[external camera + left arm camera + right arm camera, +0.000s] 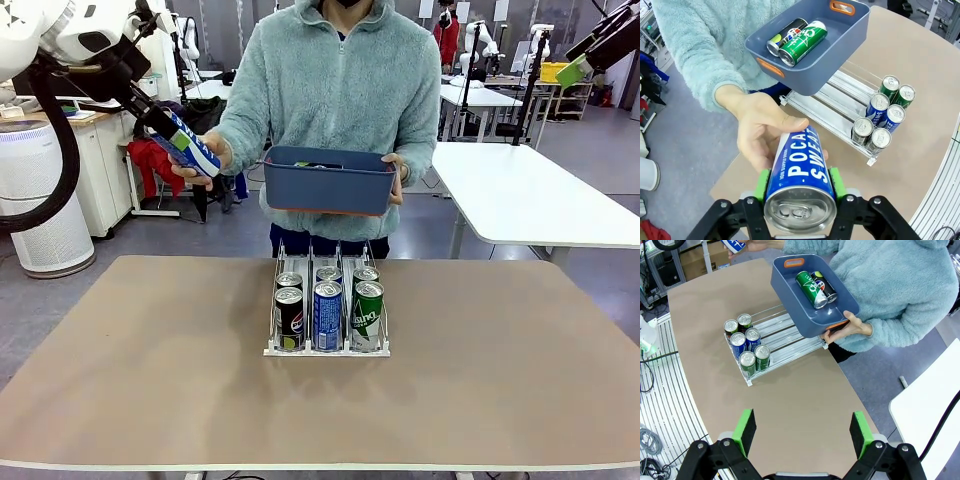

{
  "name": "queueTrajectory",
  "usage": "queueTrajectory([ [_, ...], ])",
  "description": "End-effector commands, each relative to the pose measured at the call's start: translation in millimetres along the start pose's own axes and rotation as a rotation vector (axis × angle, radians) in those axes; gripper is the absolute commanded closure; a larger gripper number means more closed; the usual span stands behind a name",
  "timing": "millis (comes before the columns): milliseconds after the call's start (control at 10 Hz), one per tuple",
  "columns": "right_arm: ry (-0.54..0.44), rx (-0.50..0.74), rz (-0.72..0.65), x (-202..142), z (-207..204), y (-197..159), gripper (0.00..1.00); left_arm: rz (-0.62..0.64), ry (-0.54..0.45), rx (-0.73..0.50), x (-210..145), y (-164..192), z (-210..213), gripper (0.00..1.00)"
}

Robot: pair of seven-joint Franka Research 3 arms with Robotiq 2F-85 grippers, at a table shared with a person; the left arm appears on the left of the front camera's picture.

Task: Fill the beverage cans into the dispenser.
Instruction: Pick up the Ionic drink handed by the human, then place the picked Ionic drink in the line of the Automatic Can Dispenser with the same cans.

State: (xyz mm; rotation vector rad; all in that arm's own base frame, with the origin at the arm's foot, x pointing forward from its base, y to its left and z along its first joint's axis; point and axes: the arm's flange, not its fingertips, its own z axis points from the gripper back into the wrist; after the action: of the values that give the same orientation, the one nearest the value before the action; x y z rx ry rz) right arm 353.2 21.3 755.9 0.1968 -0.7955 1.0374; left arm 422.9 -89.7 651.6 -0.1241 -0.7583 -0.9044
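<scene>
My left gripper [799,185] is shut on a blue-and-white beverage can [802,167], held in the air beyond the table's far left edge. The person's hand [760,135] still cups the can's far end. In the front view the same can [196,146] is raised at the left. The white dispenser [272,348] sits mid-table with several cans in its front end, two per lane: black [289,318], blue [328,315], green [367,315]. My right gripper [802,432] is open high above the table, with nothing between its fingers.
The person's other hand holds a blue-grey bin [328,185] above the dispenser's far end. A green can [802,42] and a black can [787,36] lie in it. The dispenser's rear lanes [785,335] are bare. A white table [540,195] stands at the back right.
</scene>
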Motion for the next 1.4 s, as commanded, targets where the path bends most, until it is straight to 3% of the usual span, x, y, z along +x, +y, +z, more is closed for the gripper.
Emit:
queueTrajectory([
  [0, -0.003, -0.007, 0.002, -0.3, -1.3, -0.1, 0.00, 0.005, -0.002, 0.001, -1.4, 2.1, 0.7, 1.00],
  [1300, -0.003, -0.007, 0.002, -0.3, -1.3, -0.1, 0.00, 0.005, -0.002, 0.001, -1.4, 2.1, 0.7, 1.00],
])
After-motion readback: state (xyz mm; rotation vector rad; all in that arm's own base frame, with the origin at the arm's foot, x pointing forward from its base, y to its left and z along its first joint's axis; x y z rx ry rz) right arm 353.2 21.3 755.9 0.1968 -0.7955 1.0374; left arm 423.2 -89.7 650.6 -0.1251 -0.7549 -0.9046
